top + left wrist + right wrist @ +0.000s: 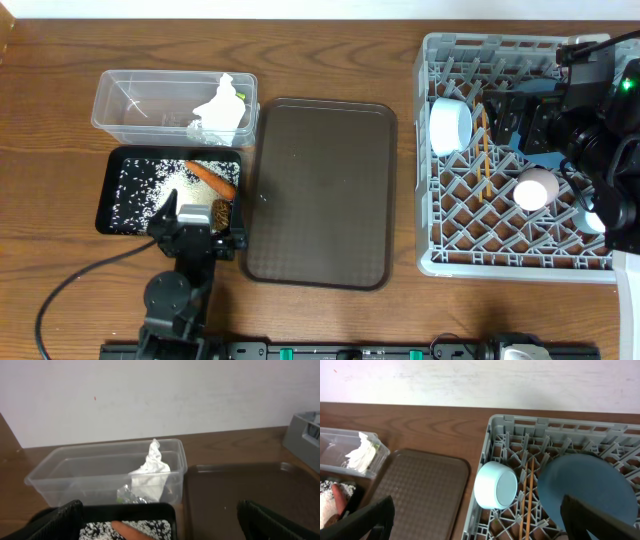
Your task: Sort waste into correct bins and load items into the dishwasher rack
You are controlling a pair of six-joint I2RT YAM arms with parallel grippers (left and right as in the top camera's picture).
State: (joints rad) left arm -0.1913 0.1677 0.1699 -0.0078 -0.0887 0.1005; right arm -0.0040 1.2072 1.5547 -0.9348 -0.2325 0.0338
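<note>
The clear tub (130, 100) holds white crumpled paper (222, 108), silver foil (131, 494) and a green sachet corner (240, 97). The black tray (110, 160) holds rice grains (140, 190), the carrot stick (212, 178) and the brown lump (221, 213). My left gripper (200, 228) is open and empty at the tray's near edge. The grey rack (430, 200) holds the white bowl (450, 125) on its side, chopsticks (485, 155), the pink cup (535, 188) and the dark-blue plate (585, 492). My right gripper (480, 530) is open and empty above the rack.
A flat brown serving tray (320, 190) lies between the bins and the rack. The right arm (600, 130) covers the rack's right side; a pale round thing (595, 222) shows partly under it. A wall stands behind the table.
</note>
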